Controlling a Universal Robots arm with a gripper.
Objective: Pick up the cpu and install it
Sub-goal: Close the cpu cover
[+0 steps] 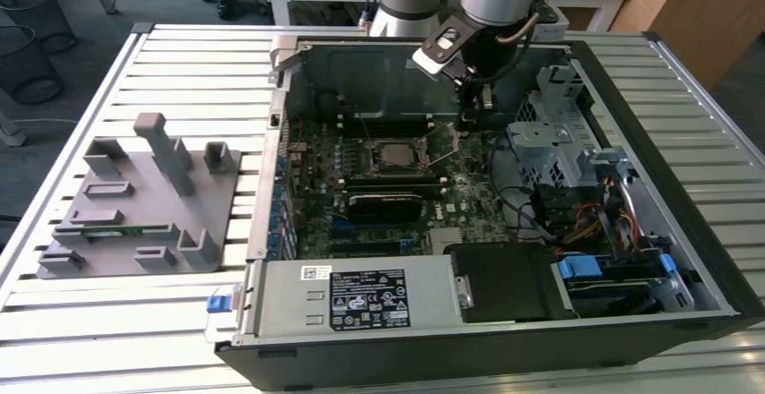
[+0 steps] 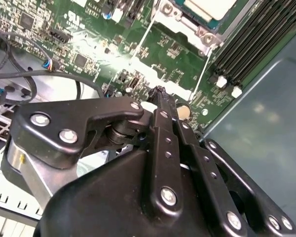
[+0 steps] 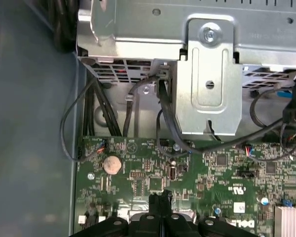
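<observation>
The cpu [image 1: 393, 152], a silver-grey square, lies in the black motherboard socket in the middle of the open computer case [image 1: 669, 197]. In the second wrist view the cpu [image 2: 207, 7] shows as a pale plate with a green rim inside the metal frame. My gripper [image 1: 468, 122] hangs just to the exterior view's right of the socket, low over the board. Its black fingers [image 2: 161, 101] are pressed together with nothing between them. In the first wrist view the gripper [image 3: 161, 198] points at the green motherboard [image 3: 212, 168]. Thin wire levers [image 2: 205, 64] run beside the socket.
A grey fixture [image 1: 138, 201] holding a green memory stick [image 1: 114, 229] sits at the exterior view's left on the slatted table [image 1: 132, 322]. Inside the case are a metal drive cage [image 3: 209, 84], black cables [image 3: 69, 133], a power supply [image 1: 353, 300] and a coin battery [image 3: 113, 164].
</observation>
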